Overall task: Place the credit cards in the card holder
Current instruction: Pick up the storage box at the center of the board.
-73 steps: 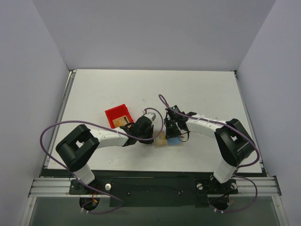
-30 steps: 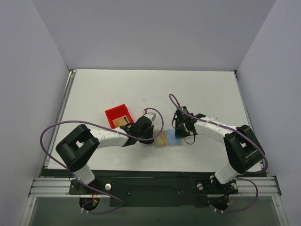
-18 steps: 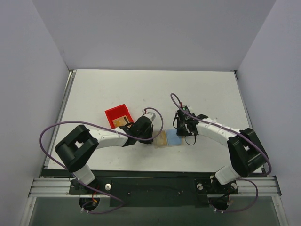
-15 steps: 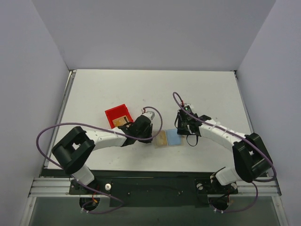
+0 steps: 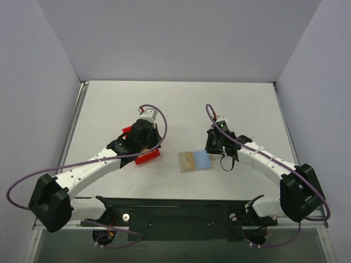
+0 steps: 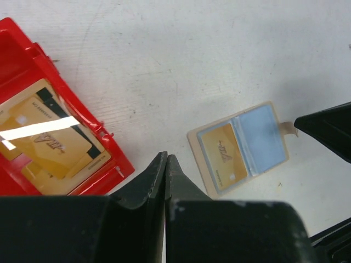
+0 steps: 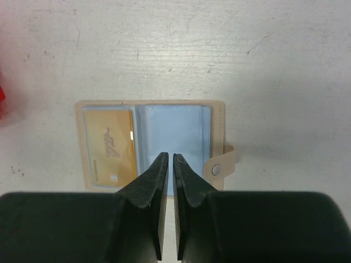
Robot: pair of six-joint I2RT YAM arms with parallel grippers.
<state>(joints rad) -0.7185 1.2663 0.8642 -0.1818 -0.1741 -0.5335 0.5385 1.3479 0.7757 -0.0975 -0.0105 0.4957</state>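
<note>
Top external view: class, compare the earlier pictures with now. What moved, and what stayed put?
The left end effector pulled away from the card holder and swung left over the red bin. The right end effector drew back off the holder, to its right. The holder stayed open, one credit card inside.

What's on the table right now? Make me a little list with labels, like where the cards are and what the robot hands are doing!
card holder: lying open on the table, blue lining up
card inside: one orange-yellow card, in the half nearer the bin
other cards: piled in the red bin
left gripper: shut, empty, near the bin
right gripper: shut, empty, above the holder
</note>
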